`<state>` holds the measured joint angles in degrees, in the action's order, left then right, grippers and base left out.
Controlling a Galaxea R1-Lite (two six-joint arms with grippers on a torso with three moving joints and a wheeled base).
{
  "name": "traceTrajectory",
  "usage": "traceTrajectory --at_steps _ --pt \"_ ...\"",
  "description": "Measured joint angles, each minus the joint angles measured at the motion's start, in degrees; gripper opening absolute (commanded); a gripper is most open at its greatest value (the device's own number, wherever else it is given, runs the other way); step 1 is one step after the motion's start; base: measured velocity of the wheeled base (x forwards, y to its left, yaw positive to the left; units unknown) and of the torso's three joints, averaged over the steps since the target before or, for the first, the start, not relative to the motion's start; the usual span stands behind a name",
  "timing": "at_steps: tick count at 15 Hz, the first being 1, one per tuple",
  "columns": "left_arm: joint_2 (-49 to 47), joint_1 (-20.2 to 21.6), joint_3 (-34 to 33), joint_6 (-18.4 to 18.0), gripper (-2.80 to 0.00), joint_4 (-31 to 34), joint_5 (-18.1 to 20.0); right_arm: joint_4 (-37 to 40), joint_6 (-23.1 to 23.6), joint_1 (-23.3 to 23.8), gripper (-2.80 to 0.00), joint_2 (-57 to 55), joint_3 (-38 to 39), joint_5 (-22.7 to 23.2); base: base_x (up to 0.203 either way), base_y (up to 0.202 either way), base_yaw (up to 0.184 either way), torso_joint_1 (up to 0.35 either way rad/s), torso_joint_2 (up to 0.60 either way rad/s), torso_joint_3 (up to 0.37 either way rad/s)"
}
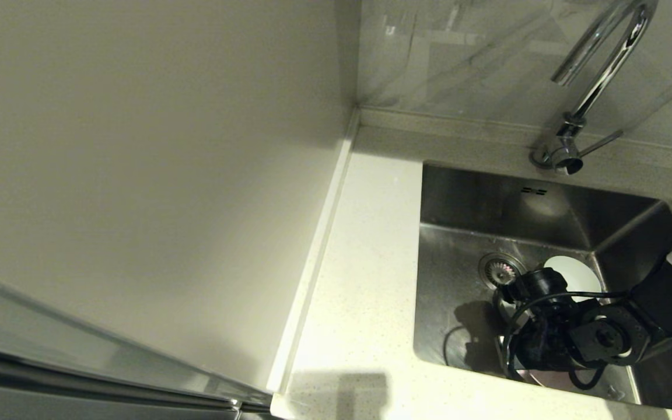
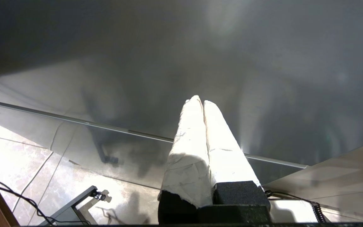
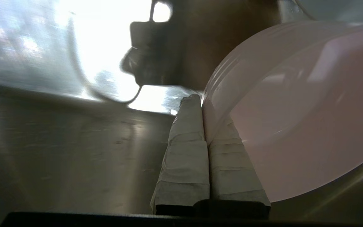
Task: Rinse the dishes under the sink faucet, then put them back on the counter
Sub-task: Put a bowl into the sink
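We find the right gripper (image 3: 202, 104) pinching the rim of the pale pink round shallow bowl (image 3: 298, 110) inside the brushed stainless steel sink (image 1: 458, 233), at 5 o'clock from the round metal drain strainer (image 1: 500, 270), while the left gripper (image 2: 202, 102), parked elsewhere, is pressed together.

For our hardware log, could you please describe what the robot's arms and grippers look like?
The right arm is black with a white shell segment, round joint housings and thin black cables looping around the wrist. Each gripper, left and right, has two long tapering jaws wrapped in wrinkled white tape on black blocky mounts.
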<state>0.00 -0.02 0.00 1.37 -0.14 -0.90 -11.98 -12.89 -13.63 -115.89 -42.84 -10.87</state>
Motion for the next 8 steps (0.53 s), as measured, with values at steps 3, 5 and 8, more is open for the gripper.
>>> traceTrajectory --at_steps 3,5,8 --pt "0.00 0.00 0.00 0.00 -2.80 -0.02 0.00 0.33 -1.22 -3.86 -2.80 1.89 0.72 -2.00 0.000 0.000 0.000 0.000 0.00 0.000" --pt "0.00 0.02 0.00 0.00 -2.80 -0.01 0.05 0.79 -1.57 -6.29 -2.80 2.91 0.91 -3.07 0.000 0.000 0.000 0.000 0.00 0.000" --pt "0.00 0.00 0.00 0.01 -2.80 -0.02 0.02 1.57 -1.94 -9.02 -2.80 3.04 -0.88 -4.32 0.000 0.000 0.000 0.000 0.00 0.000"
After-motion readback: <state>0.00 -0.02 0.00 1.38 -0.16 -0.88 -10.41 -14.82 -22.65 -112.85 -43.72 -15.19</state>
